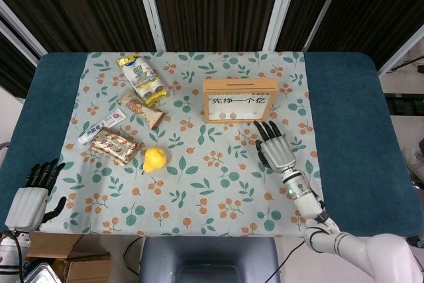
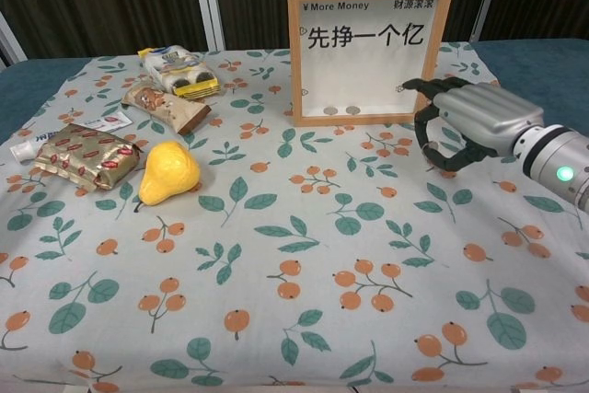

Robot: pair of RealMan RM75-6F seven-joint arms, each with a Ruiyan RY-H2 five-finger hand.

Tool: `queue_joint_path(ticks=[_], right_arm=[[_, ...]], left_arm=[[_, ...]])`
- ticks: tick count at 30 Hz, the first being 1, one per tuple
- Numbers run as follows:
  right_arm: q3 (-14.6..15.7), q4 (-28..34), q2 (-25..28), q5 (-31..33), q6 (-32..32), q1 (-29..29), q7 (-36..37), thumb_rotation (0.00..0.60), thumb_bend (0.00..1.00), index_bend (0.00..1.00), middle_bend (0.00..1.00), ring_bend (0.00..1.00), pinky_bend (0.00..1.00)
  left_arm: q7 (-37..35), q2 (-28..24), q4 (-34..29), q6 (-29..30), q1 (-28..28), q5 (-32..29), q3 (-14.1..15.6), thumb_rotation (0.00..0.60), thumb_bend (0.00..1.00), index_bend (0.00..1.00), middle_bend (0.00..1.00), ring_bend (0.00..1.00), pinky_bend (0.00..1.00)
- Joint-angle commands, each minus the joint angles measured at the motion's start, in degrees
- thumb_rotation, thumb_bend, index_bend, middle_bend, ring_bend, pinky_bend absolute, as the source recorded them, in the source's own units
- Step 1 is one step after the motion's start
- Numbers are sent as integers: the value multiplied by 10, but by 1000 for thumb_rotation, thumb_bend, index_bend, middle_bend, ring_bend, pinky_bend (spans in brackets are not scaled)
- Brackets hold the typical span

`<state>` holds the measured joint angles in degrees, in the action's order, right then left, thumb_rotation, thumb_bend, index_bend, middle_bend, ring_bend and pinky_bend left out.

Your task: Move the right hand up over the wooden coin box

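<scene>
The wooden coin box (image 1: pixel 240 99) (image 2: pixel 370 48) stands upright at the back middle of the floral cloth, a white panel with Chinese writing on its front and coins at its bottom. My right hand (image 1: pixel 275 148) (image 2: pixel 465 122) hovers just in front of and to the right of the box, fingers half curled and pointing toward it, holding nothing. In the chest view its fingertips reach the box's lower right corner. My left hand (image 1: pixel 30 197) hangs off the table's near left edge, fingers apart, empty.
On the left of the cloth lie a yellow pear (image 1: pixel 154 159) (image 2: pixel 168 172), a brown snack pack (image 1: pixel 112 145) (image 2: pixel 83 156), a white tube (image 1: pixel 101 126), a wafer bar (image 1: pixel 143 111) and a cookie bag (image 1: pixel 141 79). Blue table (image 1: pixel 344 111) borders the cloth.
</scene>
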<state>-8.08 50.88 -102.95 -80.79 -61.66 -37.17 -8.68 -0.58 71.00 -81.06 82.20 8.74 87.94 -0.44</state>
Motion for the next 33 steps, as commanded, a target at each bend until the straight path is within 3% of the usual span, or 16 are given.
queue_joint_path(ticks=[1,12,18,24,33], right_arm=[[-11,40,30,-11,-36,5,-3,600,612,738,85,0,0],[-65,304,198,-42,-160,33,-71,600,612,754,99,0,0],[-132,391,244,13,-137,4,-143,600,611,755,100,0,0],[-198,380,239,120,-80,-60,-222,600,612,755,100,0,0],[-215,295,189,241,-30,-145,-326,600,612,759,104,0,0]], left_arm=[[-1,-1,-1,2,-1,1,-1,600,399,0,0,0,0],[-3,-5,-9,12,-1,11,-1,600,399,0,0,0,0],[-4,-8,-12,17,-3,17,1,600,399,0,0,0,0],[-8,-10,-14,19,-2,20,2,600,399,0,0,0,0],[-3,-10,-13,6,0,13,2,600,399,0,0,0,0]])
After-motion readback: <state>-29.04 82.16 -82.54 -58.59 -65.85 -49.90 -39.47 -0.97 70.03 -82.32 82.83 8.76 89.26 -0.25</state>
